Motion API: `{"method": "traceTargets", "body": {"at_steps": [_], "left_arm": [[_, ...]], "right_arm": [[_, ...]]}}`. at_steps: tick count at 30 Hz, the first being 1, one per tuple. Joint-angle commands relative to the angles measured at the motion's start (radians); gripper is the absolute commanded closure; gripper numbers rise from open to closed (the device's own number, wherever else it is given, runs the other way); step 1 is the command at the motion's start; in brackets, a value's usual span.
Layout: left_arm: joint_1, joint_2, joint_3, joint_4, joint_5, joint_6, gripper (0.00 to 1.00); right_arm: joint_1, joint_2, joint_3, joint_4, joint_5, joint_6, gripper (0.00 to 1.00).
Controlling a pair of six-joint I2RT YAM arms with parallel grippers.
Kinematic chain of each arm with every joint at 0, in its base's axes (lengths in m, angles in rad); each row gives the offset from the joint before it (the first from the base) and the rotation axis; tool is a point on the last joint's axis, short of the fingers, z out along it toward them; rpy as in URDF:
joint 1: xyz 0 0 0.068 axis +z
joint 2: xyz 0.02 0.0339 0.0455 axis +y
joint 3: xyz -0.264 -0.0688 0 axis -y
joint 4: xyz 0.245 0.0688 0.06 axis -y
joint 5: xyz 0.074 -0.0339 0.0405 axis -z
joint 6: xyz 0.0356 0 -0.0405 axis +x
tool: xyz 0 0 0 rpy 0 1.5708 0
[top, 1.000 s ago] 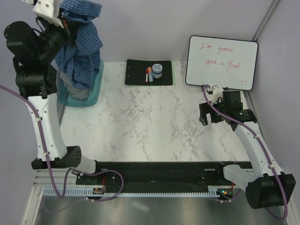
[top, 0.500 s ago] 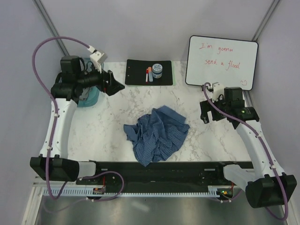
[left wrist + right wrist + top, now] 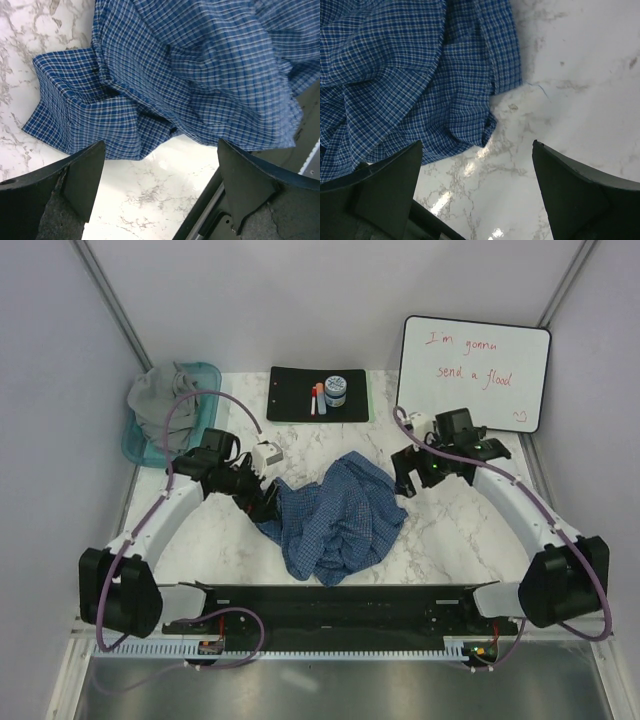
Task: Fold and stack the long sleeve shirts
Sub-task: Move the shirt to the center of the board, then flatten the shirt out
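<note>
The checked shirt (image 3: pixel 335 520) lies crumpled in the middle of the table (image 3: pixel 470 530) between your left gripper (image 3: pixel 264 504) and right gripper (image 3: pixel 408 477), both spread wide and holding nothing, while the grey shirt (image 3: pixel 165 390) sits in the tub (image 3: pixel 135 447) at far left.

The blue-and-white check shirt (image 3: pixel 340 520) no longer hangs from the raised left arm above the teal tub (image 3: pixel 138 445). It now lies crumpled on the middle of the table, and since half a second ago its heap reaches a little farther back. The left gripper (image 3: pixel 264 503), clamped on the cloth a second ago, now stands with its jaws wide apart. It is down from the far left and sits low at the shirt's left edge. The right gripper (image 3: pixel 406 478) is in from the right side, and is now just beside the shirt's far right edge. With the arm and shirt gone from above it, the grey shirt (image 3: pixel 165 390) shows in the tub.
</note>
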Motion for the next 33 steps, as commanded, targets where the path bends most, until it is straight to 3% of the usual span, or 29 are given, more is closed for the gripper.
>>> {"method": "traceTargets", "body": {"at_steps": [1,6,7,8,9,10,11,15,20,24,25,26,29,33], "left_arm": [[-0.044,0.093,-0.023,0.094,-0.074,0.013,0.00],[-0.092,0.157,-0.087,0.187,-0.255,-0.013,0.01],[-0.092,0.168,-0.095,0.196,-0.281,-0.014,0.06],[-0.092,0.182,-0.100,0.210,-0.309,-0.019,0.14],[-0.089,0.185,-0.101,0.233,-0.356,-0.021,0.36],[-0.084,0.190,-0.101,0.246,-0.383,-0.016,0.45],[-0.078,0.206,-0.097,0.255,-0.406,-0.018,0.65],[0.041,0.298,-0.013,0.256,-0.481,-0.031,0.98],[0.207,0.368,0.057,0.230,-0.452,-0.057,0.98],[0.273,0.357,0.064,0.178,-0.368,-0.047,0.96],[0.274,0.343,0.064,0.163,-0.346,-0.044,0.90],[0.274,0.339,0.063,0.139,-0.319,-0.042,0.66],[0.280,0.308,0.072,0.118,-0.319,-0.048,0.27],[0.304,0.228,0.083,0.077,-0.237,-0.028,0.15]], "right_arm": [[0.093,0.132,0.088,0.106,0.022,0.024,0.02],[0.097,0.296,0.160,0.192,0.064,0.033,0.05],[0.097,0.348,0.175,0.198,0.067,0.033,0.05],[0.097,0.373,0.206,0.207,0.067,0.034,0.06],[0.095,0.396,0.217,0.213,0.070,0.036,0.07],[0.096,0.440,0.226,0.221,0.073,0.036,0.08],[0.097,0.460,0.240,0.235,0.086,0.037,0.08],[0.097,0.548,0.267,0.253,0.103,0.050,0.11],[0.097,0.598,0.278,0.259,0.061,0.059,0.14],[0.097,0.599,0.272,0.241,0.006,0.053,0.50],[0.097,0.586,0.266,0.229,-0.027,0.050,0.53],[0.095,0.573,0.242,0.224,-0.059,0.045,0.54],[0.095,0.507,0.200,0.210,-0.182,0.047,0.44],[0.089,0.441,0.192,0.198,-0.300,0.048,0.34]]}}
